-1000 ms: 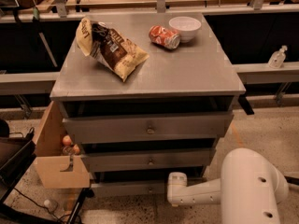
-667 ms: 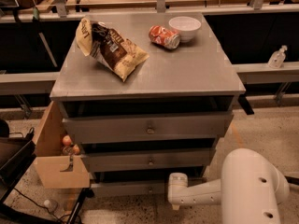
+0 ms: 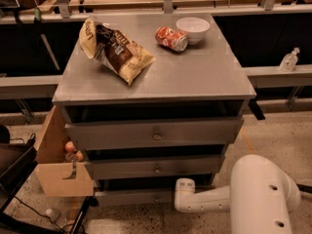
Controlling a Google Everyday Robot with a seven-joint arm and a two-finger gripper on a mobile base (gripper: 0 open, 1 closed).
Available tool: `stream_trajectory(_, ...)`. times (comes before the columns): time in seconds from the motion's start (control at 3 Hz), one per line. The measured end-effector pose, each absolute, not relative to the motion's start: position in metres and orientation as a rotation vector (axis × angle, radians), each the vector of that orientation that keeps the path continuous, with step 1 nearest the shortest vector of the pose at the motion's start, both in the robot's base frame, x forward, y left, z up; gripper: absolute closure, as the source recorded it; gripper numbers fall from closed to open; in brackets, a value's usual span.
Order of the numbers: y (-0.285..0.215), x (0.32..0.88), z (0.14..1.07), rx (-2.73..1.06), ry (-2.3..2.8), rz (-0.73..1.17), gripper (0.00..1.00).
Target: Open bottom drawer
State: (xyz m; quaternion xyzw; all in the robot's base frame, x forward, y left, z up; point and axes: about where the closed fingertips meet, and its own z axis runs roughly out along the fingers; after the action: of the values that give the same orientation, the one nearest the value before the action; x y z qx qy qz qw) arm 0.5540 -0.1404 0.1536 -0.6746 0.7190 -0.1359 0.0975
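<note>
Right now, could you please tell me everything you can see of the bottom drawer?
The bottom drawer is the lowest of the grey cabinet's three tiers, just above the floor: a flat, slim grey front with a small round centre knob. A dark gap runs above it. It sits level and does not look pulled out. The gripper, on the white arm, is at its right end; contact cannot be judged.

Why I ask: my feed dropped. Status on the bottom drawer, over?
Gripper low by bottom drawer, right of its knob. Drawer looks shut. Box beside cabinet, not in drawer's path.
</note>
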Motion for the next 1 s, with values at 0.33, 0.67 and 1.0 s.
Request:
stream_trajectory(0.33,-0.1404,0.5540,0.1543,-1.997,2.129,-0.402,0.94)
stream_trajectory(0.67,-0.1404,0.5540,0.1552,-1.997,2.129,-0.402,1.00)
stream_trajectory(1.0,-0.1404,0.5539,0.1552,-1.997,2.129,-0.402,1.00)
